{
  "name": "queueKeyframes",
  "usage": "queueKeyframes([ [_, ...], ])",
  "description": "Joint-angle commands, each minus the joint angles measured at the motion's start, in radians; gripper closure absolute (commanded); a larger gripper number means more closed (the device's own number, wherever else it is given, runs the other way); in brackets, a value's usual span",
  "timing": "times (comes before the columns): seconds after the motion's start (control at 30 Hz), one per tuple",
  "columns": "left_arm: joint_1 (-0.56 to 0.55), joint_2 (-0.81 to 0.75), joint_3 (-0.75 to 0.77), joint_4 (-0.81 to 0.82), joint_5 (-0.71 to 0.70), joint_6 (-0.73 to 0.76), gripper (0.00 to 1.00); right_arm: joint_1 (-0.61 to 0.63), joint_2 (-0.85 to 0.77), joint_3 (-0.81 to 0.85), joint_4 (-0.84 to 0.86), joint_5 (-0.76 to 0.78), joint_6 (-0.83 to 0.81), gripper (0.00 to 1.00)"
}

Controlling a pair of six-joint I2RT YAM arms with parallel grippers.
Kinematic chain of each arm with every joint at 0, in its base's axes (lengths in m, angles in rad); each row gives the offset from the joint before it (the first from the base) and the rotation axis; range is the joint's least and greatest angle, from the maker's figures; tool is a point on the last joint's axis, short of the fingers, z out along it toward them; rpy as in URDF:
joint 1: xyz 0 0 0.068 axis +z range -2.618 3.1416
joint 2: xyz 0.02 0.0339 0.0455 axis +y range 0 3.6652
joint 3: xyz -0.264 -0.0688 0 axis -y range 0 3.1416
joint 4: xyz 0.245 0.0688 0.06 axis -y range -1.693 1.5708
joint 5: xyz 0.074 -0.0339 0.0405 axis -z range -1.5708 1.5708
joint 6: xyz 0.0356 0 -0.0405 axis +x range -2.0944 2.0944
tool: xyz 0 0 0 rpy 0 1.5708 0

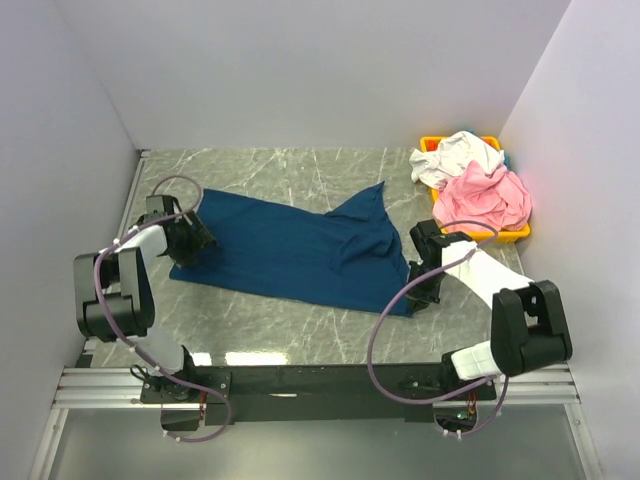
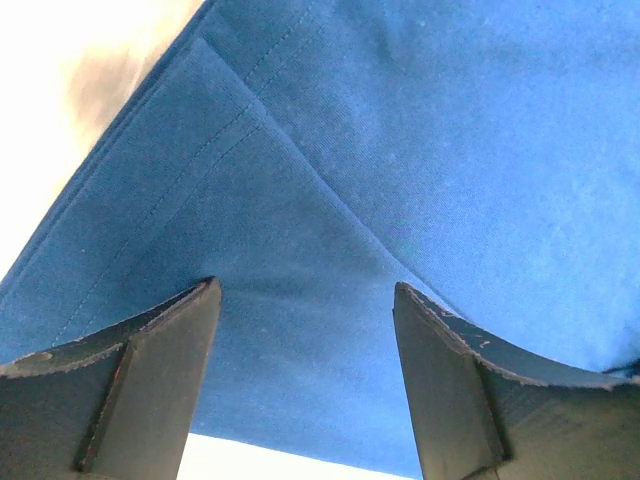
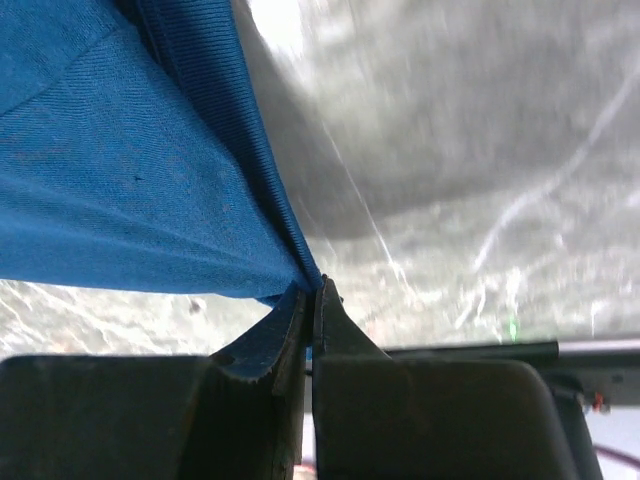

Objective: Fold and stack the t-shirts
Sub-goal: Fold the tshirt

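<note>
A dark navy t-shirt [image 1: 300, 250] lies spread across the marble table [image 1: 280, 175]. My left gripper [image 1: 190, 243] is over its left end, open, with the blue cloth [image 2: 330, 200] filling the gap between the fingers [image 2: 150, 370]. My right gripper [image 1: 420, 285] is at the shirt's near right corner, shut on a pinch of the blue cloth [image 3: 150, 190]; the cloth edge runs into the closed fingertips [image 3: 312, 295]. A pink t-shirt [image 1: 490, 195] and a white t-shirt [image 1: 455, 155] lie bunched in the yellow bin [image 1: 505, 234].
The yellow bin stands at the back right corner against the right wall. White walls close the table on the left, back and right. A metal rail [image 1: 320, 380] with both arm bases runs along the near edge.
</note>
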Motion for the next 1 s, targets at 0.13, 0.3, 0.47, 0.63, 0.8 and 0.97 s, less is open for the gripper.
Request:
queueKeyframes([
  [0.13, 0.020, -0.141, -0.119, -0.135, -0.136, -0.023, 0.21, 0.014, -0.120, -0.014, -0.210, 0.053, 0.052, 0.96],
  [0.3, 0.020, -0.250, -0.161, -0.176, -0.164, -0.035, 0.19, 0.023, -0.145, 0.036, -0.247, 0.033, 0.060, 0.50],
  [0.47, 0.015, -0.342, -0.124, -0.178, -0.173, -0.037, 0.18, 0.037, -0.099, 0.322, -0.292, 0.076, 0.029, 0.41],
  [0.63, -0.018, -0.310, -0.032, -0.164, -0.158, -0.025, 0.18, 0.098, 0.062, 0.584, -0.211, 0.052, -0.005, 0.44],
  [0.8, -0.095, -0.260, -0.021, -0.120, -0.124, -0.049, 0.19, 0.159, 0.300, 0.748, -0.100, -0.010, -0.009, 0.50],
  [0.97, -0.130, -0.249, -0.068, -0.080, -0.087, -0.089, 0.19, 0.208, 0.474, 0.811, -0.030, -0.026, -0.011, 0.52],
])
